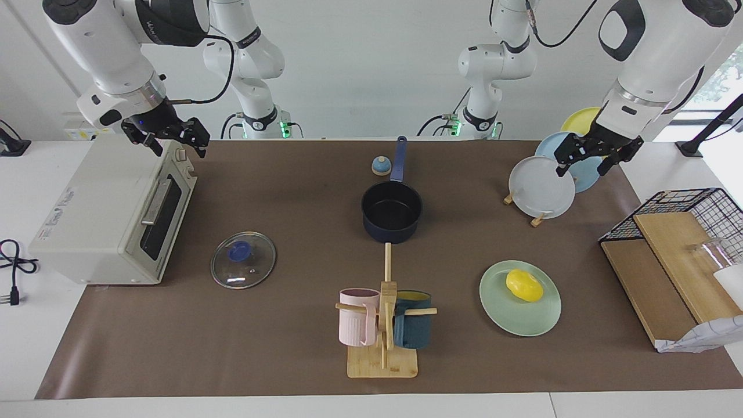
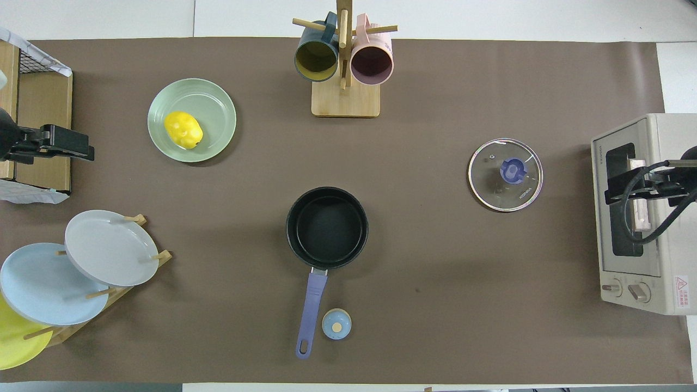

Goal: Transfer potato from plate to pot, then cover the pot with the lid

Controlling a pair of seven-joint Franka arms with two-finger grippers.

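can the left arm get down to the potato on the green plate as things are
Probably yes. The left hand hangs open near the plate rack, and nothing stands between it and the potato, which lies uncovered on the plate.

I count: plates 4 [image 2: 215,106] | mugs 2 [image 2: 316,59] | potato 1 [image 2: 183,130] | pot 1 [image 2: 326,227] | lid 1 [image 2: 506,174] | bell 1 [image 2: 336,324] | toaster oven 1 [image 2: 642,212]

Potato [image 1: 524,285] sits on the mint plate [image 1: 511,318], toward the left arm's end of the table. Pot [image 1: 392,212] is mid-table, empty, handle pointing at the robots, small blue bell [image 1: 381,166] just beside the handle. Lid [image 1: 243,259] lies flat in front of the toaster oven [image 1: 110,215]. Left gripper [image 1: 598,158] is up near the plate rack [image 1: 551,174], jaws apart, holding nothing. Right gripper [image 1: 174,139] hangs over the oven top, also spread and empty.
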